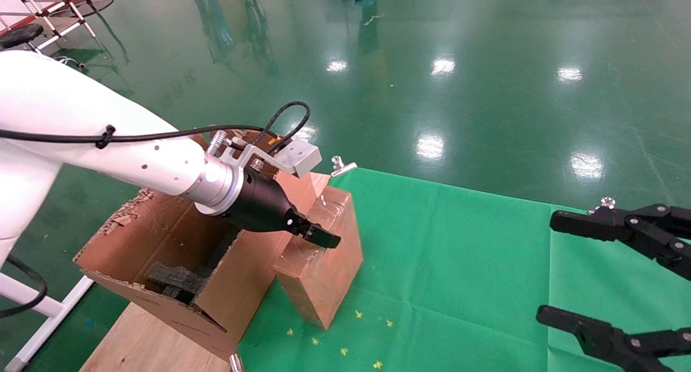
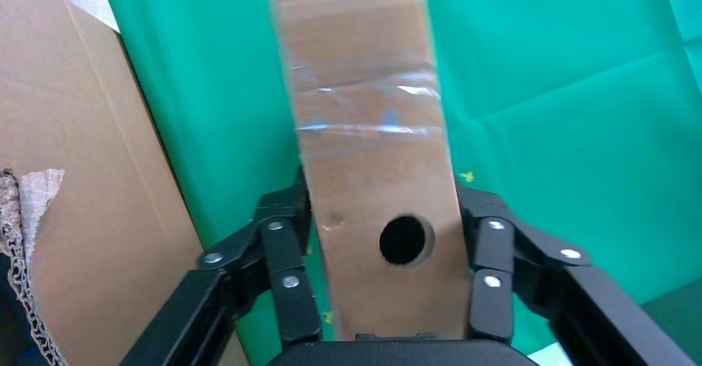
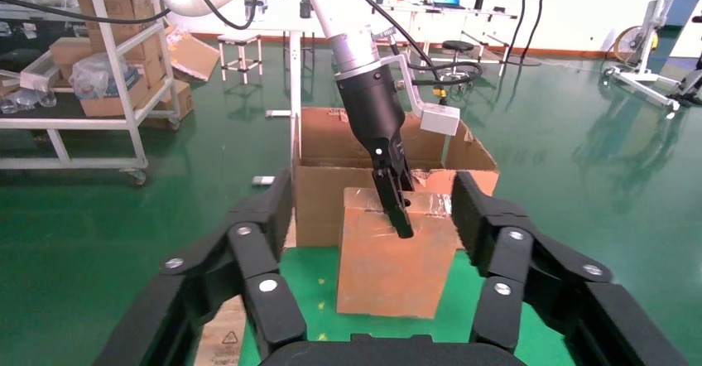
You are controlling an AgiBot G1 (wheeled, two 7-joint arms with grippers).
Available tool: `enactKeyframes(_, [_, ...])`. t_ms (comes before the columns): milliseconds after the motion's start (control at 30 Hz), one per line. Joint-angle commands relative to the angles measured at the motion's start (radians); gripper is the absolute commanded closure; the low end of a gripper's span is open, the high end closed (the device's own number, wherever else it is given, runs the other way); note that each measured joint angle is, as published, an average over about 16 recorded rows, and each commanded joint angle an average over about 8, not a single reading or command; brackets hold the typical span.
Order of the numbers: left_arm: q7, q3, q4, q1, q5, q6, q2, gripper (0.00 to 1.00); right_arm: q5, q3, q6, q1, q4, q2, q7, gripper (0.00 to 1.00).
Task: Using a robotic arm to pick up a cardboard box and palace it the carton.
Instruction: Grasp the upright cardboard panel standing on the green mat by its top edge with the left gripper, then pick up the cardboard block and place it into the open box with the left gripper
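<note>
- The room: a glossy green floor [image 1: 486, 64] runs all round the work area, with metal shelving [image 3: 91, 93] holding boxes off to one side in the right wrist view.
- The surface: a green cloth [image 1: 459, 264] covers the table, clipped at its far edge; bare wood [image 1: 140, 339] shows at the near left corner beneath the carton.
- The carton [image 1: 162, 253] stands at the cloth's left edge, flaps raised and torn, black foam [image 1: 175, 280] visible inside — open at the top.
- The cardboard box [image 1: 324, 264] stands on end, just beside the carton's right wall, its long axis roughly upright with a slight tilt; I cannot tell whether its base rests on the cloth or has lifted clear.
- The robotic arm [image 1: 135, 156] is the left one and by far the nearer: its left gripper [image 2: 389, 258] is closing on the box's upper part, fingers beside two opposite faces, the round hole [image 2: 406, 239] between them.
- The relation that matters: the carton's opening lies to the left of the box and higher than its base, so the move likely calls for lifting over the wall, then across.
- The right gripper [image 1: 621, 275] is parked at the right edge, jaws spread wide, holding nothing.
</note>
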Motion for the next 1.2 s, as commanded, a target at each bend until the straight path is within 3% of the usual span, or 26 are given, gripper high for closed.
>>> enactKeyframes(33, [-0.001,0.001,0.005,0.001,0.002,0.000,0.002,1.00,0.000,0.000,0.000,0.000,0.000,0.000,0.000,0.00])
enactKeyframes(300, [0.147,-0.049,0.015,-0.073,-0.064,-0.014,-0.038,1.00,0.000,0.000,0.000,0.000,-0.001,0.000,0.000,0.00])
enactKeyframes(533, [0.355,-0.165,0.066,-0.194,-0.212,-0.004,-0.153,1.00,0.000,-0.001,0.000,0.001,-0.001,0.000,-0.001,0.00])
enactKeyframes(700, [0.483,-0.204,0.139,-0.308,-0.234,0.054,-0.237,1.00,0.001,-0.001,0.000,0.001,-0.001,0.000,-0.001,0.00])
enactKeyframes(833, [0.559,-0.182,0.186,-0.386,-0.213,0.090,-0.315,1.00,0.001,-0.002,0.000,0.001,-0.001,0.000,-0.001,0.00])
enactKeyframes(1033, [0.639,-0.073,0.255,-0.440,-0.162,0.097,-0.434,1.00,0.001,-0.002,0.000,0.001,-0.001,0.000,-0.001,0.00])
enactKeyframes(1200, [0.684,0.010,0.405,-0.431,-0.118,0.072,-0.462,1.00,0.001,-0.002,0.000,0.001,-0.001,0.001,-0.001,0.00])
